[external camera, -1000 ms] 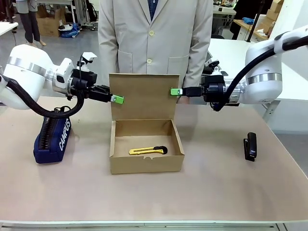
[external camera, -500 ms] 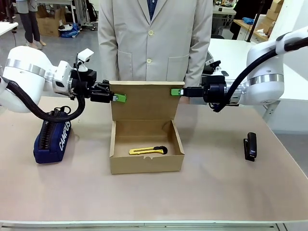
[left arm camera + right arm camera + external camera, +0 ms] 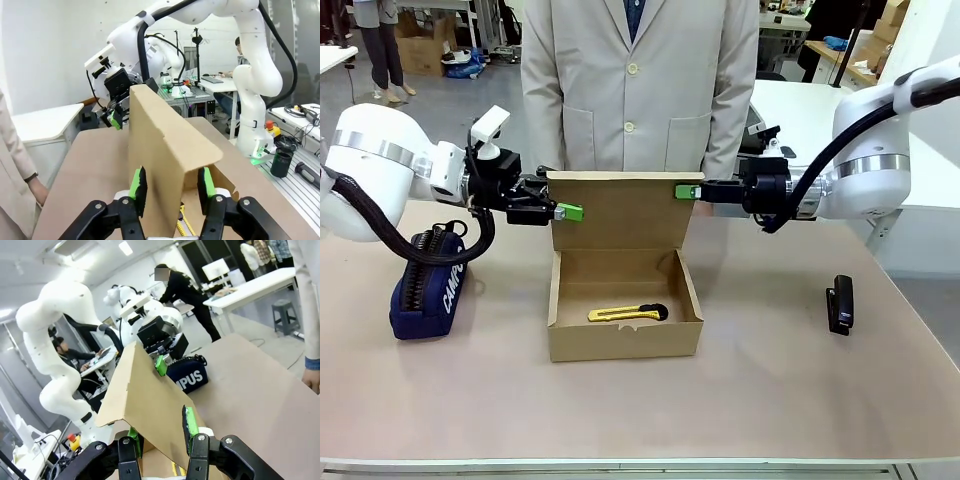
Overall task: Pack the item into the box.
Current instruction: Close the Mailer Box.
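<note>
Yellow, black-ended utility knife lies flat in the brown cardboard box; left gripper and right gripper each clamp its upright flap lid.

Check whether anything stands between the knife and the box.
Nothing does: the knife already lies flat on the floor of the box. The lid stands upright behind it, the left gripper clamped on its left edge and the right gripper on its right edge, both clear of the opening.
</note>
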Controlling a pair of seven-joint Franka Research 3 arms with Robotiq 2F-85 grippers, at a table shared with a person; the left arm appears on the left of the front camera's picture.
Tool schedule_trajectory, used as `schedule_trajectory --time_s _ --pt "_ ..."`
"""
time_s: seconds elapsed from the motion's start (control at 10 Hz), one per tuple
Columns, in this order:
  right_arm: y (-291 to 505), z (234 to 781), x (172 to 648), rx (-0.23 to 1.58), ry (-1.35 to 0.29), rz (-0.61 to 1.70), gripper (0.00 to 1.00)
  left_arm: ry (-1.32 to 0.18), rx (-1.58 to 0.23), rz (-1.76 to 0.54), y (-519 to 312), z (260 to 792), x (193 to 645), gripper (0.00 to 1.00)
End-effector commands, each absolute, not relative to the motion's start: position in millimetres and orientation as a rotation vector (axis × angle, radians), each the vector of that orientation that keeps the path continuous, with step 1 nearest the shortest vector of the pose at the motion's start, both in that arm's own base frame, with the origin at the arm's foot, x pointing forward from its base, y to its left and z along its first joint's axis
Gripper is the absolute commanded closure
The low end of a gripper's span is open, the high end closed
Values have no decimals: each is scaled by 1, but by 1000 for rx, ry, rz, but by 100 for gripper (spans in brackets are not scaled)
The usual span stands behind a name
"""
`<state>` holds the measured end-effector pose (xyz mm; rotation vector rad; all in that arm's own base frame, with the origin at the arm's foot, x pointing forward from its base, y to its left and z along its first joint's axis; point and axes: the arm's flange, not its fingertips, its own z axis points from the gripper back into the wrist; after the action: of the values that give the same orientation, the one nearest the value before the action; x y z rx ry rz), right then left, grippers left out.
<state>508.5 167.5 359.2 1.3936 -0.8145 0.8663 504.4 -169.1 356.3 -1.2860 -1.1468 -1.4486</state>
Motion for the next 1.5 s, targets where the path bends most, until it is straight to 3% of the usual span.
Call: schedule_trajectory --time_s 0.0,0.2,0.3,0.4,1.4 --pt "165 355 502 1405 -837 893 57 -1176 -1289 -1488 -164 355 495 44" --pt "164 354 501 1406 -830 904 57 -1163 -1309 -1494 -164 356 494 44" --pt "162 354 501 1401 -819 915 57 -1147 -1315 -1492 -164 357 493 23" --pt "162 353 500 1401 -807 925 2 -1132 -1312 -1491 -165 359 492 0" --pt "112 358 481 1415 -650 964 0 -881 -1289 -1630 -155 361 436 0"
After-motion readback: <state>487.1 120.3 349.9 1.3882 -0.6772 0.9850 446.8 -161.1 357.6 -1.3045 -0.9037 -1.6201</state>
